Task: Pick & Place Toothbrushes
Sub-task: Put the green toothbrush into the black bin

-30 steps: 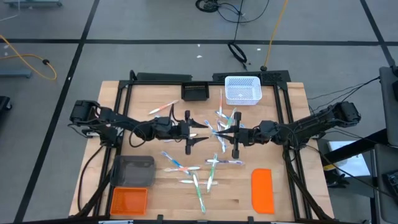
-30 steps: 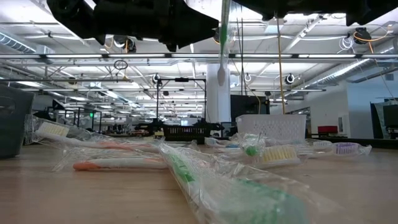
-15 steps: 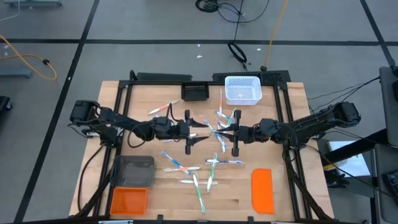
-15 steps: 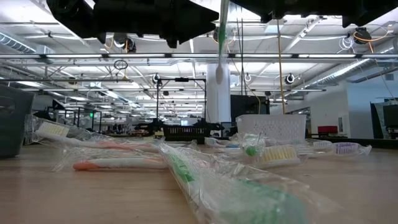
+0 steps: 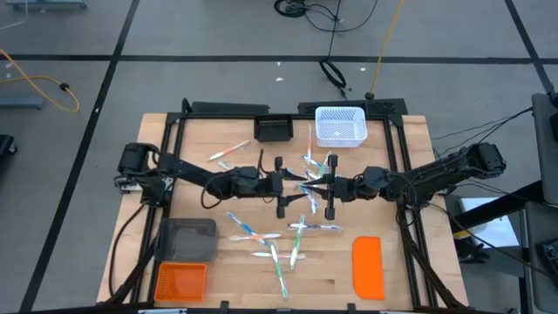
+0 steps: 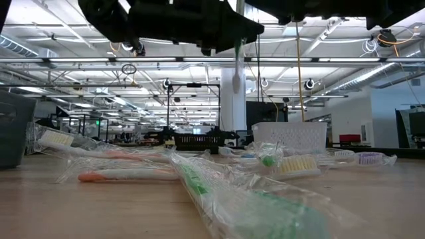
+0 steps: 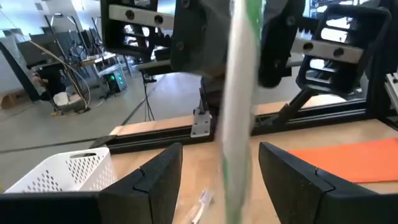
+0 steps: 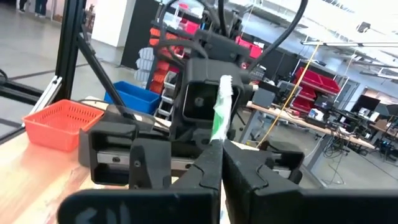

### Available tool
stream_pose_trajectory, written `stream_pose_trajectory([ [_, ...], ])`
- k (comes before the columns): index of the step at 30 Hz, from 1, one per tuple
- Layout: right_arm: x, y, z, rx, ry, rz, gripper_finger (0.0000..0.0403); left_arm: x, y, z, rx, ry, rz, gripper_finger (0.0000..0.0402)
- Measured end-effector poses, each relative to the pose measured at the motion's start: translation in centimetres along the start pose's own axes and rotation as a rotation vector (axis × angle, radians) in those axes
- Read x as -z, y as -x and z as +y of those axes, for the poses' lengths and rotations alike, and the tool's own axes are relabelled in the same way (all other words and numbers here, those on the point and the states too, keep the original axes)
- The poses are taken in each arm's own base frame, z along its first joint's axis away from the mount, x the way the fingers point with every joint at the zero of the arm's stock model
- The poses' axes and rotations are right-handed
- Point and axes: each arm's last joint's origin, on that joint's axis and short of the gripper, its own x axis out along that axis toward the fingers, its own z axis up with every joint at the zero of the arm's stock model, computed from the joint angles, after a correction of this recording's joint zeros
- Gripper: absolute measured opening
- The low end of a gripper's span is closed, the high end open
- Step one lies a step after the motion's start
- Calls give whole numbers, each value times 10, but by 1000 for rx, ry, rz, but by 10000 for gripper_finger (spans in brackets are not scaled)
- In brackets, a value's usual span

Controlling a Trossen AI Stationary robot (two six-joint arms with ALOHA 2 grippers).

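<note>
Wooden tabletop (image 5: 410,148), strewn mid-way with wrapped toothbrushes (image 5: 288,235). White basket (image 5: 338,125) at far edge, orange lid (image 5: 367,266) near right front, grey bin (image 5: 187,239) and orange basket (image 5: 180,281) at left front. Right pincer (image 5: 319,187) above centre, clamped on green-white toothbrush (image 8: 219,115). Left pincer (image 5: 299,183) facing it, fingers (image 7: 292,171) spread wide either side of that toothbrush, gripping nothing.

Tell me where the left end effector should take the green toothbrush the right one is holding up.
Probably the bare handle stretch beside the right end effector, coming level from the left: the green toothbrush hangs upright and already sits between the left end effector's open fingers.
</note>
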Motion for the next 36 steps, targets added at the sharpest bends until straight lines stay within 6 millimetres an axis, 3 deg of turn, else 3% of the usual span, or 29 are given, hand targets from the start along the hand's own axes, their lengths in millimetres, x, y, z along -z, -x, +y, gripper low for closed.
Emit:
stream_pose_trajectory([
  [8,0,0,0,3,21,-5,0,4,0,-1,18,11,41,198],
  [20,0,0,0,2,28,-3,0,4,0,-2,73,-9,28,11],
  [29,2,0,-2,75,69,41,0,2,6,7,12,0,125,5],
  [36,0,2,-5,146,120,72,15,-8,24,18,-121,-17,284,3],
])
